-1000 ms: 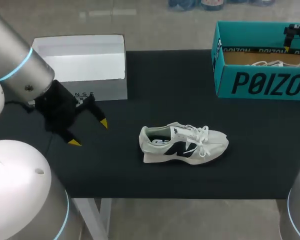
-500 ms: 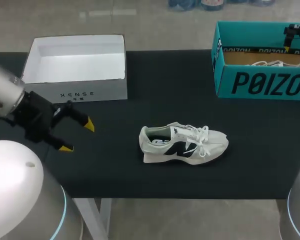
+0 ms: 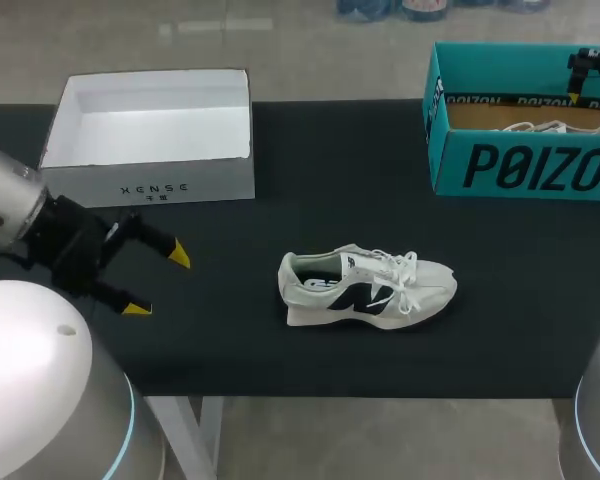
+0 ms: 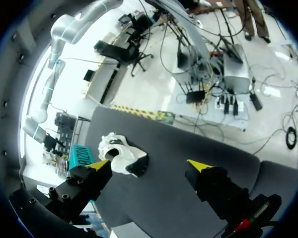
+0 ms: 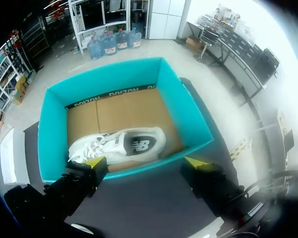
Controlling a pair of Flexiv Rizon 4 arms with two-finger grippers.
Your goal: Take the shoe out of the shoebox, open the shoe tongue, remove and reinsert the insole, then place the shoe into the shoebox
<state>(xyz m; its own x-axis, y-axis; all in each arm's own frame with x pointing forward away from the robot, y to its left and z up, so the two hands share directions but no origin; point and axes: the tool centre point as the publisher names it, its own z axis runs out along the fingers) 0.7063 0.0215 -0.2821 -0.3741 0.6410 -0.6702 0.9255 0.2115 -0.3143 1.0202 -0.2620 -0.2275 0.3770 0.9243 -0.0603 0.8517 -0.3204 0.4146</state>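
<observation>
Head view: a white low-top sneaker with a black side logo and white laces (image 3: 368, 287) stands on its sole at the centre of the black-covered table (image 3: 330, 180), toe toward the right of the frame, outside both boxes. An open white cardboard box (image 3: 150, 130) stands at the upper left of the frame; an open teal cardboard shoebox with dark lettering (image 3: 520, 165) stands at the upper right, well apart from the sneaker. Our left gripper (image 3: 158, 281) hangs at the left edge of the frame, below the white box and well apart from the sneaker; its yellow-tipped fingers are spread wide and hold nothing. In the left wrist view the sneaker lies ahead of these parted fingers, nearer one of them, with bare table between the tips. Our right gripper (image 5: 146, 162) hovers over the teal shoebox with its fingers likewise wide apart and empty. In the right wrist view a second white sneaker with a dark insole (image 5: 116, 145) rests on the brown cardboard floor of the shoebox, ahead of and under the fingers.
</observation>
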